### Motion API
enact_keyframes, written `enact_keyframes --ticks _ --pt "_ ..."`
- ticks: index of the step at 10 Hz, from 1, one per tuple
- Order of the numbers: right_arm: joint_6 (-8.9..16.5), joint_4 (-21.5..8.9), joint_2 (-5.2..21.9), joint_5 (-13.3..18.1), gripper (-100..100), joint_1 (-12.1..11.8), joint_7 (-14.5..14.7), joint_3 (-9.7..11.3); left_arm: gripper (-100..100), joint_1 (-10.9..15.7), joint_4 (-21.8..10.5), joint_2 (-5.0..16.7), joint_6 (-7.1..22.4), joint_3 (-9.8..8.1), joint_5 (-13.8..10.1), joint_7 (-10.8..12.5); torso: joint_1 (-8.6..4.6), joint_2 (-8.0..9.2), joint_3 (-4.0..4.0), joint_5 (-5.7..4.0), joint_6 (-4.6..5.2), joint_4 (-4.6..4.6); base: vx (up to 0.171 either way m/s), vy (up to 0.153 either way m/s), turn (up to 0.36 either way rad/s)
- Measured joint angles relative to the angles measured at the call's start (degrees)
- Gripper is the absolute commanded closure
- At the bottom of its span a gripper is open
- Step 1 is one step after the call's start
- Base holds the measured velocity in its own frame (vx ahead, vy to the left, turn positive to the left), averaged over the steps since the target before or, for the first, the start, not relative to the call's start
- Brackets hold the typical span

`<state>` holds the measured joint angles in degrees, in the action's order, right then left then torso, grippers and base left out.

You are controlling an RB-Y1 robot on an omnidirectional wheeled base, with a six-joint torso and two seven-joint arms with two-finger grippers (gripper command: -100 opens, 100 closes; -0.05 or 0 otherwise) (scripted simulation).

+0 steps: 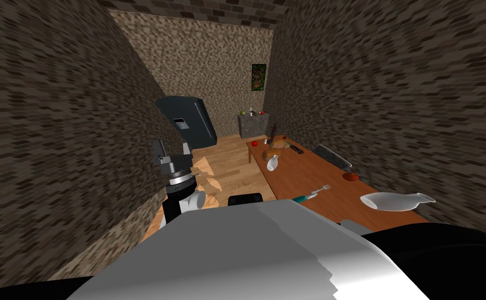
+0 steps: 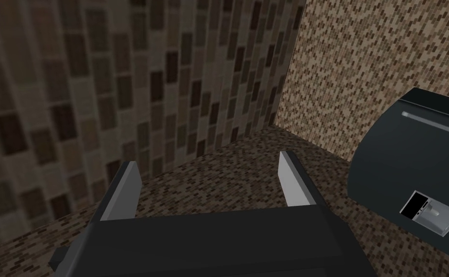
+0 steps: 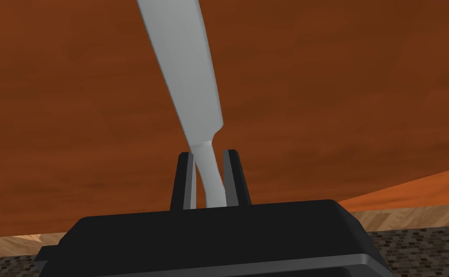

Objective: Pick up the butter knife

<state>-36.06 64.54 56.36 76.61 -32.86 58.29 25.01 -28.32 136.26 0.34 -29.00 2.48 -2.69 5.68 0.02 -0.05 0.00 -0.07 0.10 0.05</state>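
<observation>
The butter knife (image 3: 189, 72) is plain light grey, with a broad flat blade and a thin handle. My right gripper (image 3: 208, 154) is shut on the handle, and the blade points away from it over the reddish-brown wooden table (image 3: 339, 96). I cannot tell whether the knife touches the table. My left gripper (image 2: 209, 161) is open and holds nothing. In the head view the left gripper (image 1: 171, 155) is raised at my left, beside the patterned wall and away from the table (image 1: 299, 177).
On the table lie a teal-handled fork (image 1: 312, 194), a white vase on its side (image 1: 395, 201), a tomato (image 1: 350, 176), a white bottle (image 1: 272, 164) and bread (image 1: 270, 154). A dark fridge (image 1: 189, 122) stands at the back left. A dark part of my own body shows by the near table edge.
</observation>
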Motion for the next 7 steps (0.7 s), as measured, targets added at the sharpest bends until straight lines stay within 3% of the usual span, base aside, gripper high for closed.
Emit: enact_keyframes --ticks 2,3,4,6,7 --pt "0.0 0.0 0.0 0.0 100 0.0 0.0 0.0 0 0.0 0.0 0.0 0.0 0.0 0.0 0.0 -0.07 0.01 0.0 -0.03 0.03 0.0 0.0 0.0 0.0" --pt "0.0 0.0 0.0 0.0 0 0.0 0.0 0.0 0 0.0 0.0 0.0 0.0 0.0 0.0 0.0 -0.08 0.01 0.0 -0.04 0.04 0.0 0.0 0.0 0.0" --pt "0.0 0.0 0.0 0.0 100 0.0 0.0 0.0 0 0.0 0.0 0.0 0.0 0.0 0.0 0.0 -0.08 0.01 0.01 -0.04 0.04 0.0 0.005 0.027 -0.118" --pt "-1.4 1.8 2.7 -0.7 100 -0.8 -0.2 -1.3 0 0.0 0.0 0.0 0.0 0.0 0.0 0.0 0.09 0.0 -0.01 0.03 0.08 -0.01 0.007 0.034 -0.084" --pt "-1.7 1.8 2.8 -0.8 0 -0.8 -0.2 -1.4 0 0.0 0.0 0.0 0.0 0.0 0.0 0.0 0.03 0.0 0.0 -0.02 0.05 -0.01 0.0 0.0 0.0"
